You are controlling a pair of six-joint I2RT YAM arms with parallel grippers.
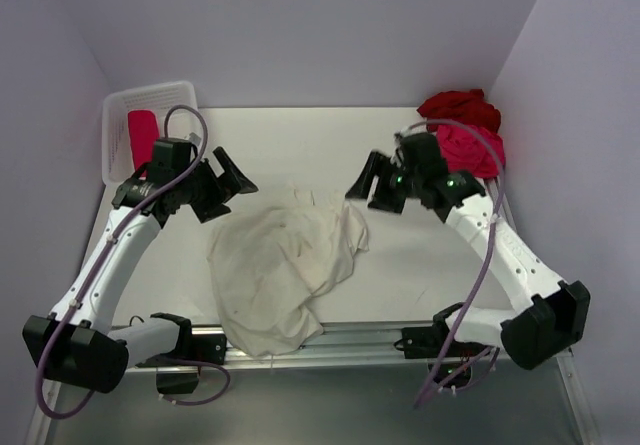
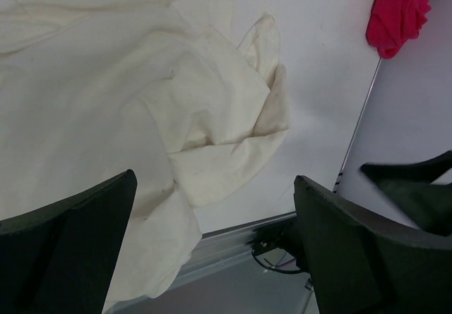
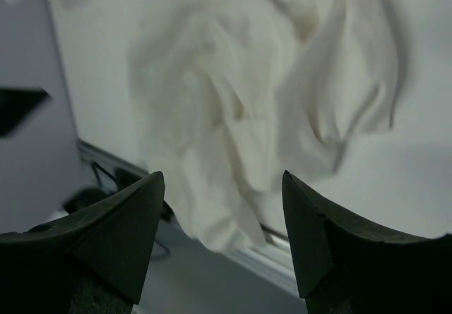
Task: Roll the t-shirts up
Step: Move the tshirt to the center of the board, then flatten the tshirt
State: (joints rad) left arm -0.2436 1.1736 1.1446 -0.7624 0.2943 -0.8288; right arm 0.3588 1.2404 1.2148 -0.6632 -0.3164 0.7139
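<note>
Two tools are hanging open and empty, the left tool (image 1: 228,185) and the right tool (image 1: 368,187), either side of the cream t-shirt (image 1: 285,265), which is lying crumpled mid-frame on the desk (image 1: 425,255). Being light and limp, it is probably wanting pinching along a flat outer edge.

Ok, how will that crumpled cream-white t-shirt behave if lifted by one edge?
Likely floppy: the cream-white t-shirt lies in soft wrinkled folds, so it should drape. Its near part overhangs the white table, so a push may bunch it.
</note>
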